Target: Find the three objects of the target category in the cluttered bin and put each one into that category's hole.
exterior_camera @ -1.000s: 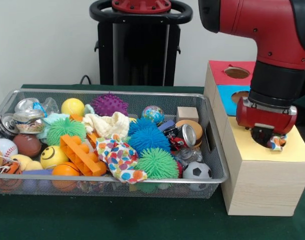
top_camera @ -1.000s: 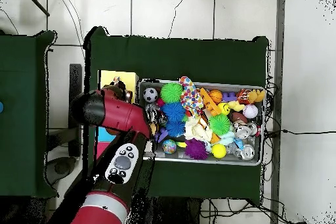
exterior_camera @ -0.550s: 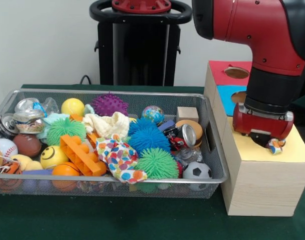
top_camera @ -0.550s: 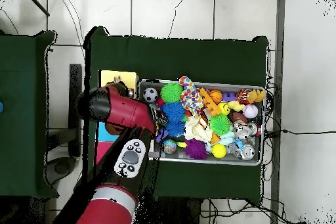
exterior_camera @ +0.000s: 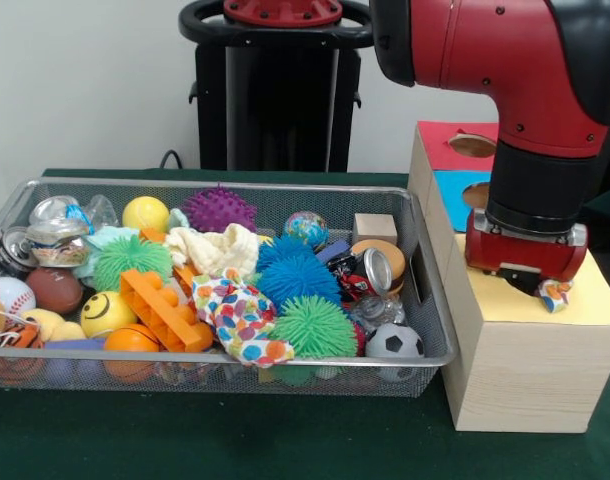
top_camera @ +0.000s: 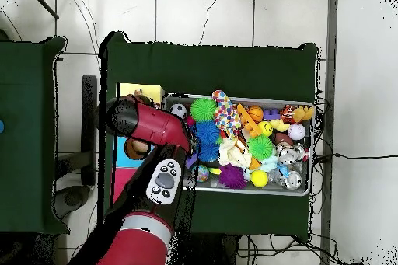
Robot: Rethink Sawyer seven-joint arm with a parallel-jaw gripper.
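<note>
My gripper hangs low over the yellow top of the wooden sorting box, shut on a small spotted cloth scrap that pokes out at its lower right. The hole in the yellow section is hidden under the gripper. Round holes show in the red section and the blue section behind it. In the wire bin lie a larger spotted cloth and a cream cloth. From overhead, the red arm covers the box and hides the gripper.
The bin is crowded with spiky balls, an orange block, cans, a wooden cube, a soccer ball and other toys. The bin's right wall stands close to the box.
The gripper sank a little toward the yellow top with the cloth scrap, and the arm's upper link swung left in the front view.
</note>
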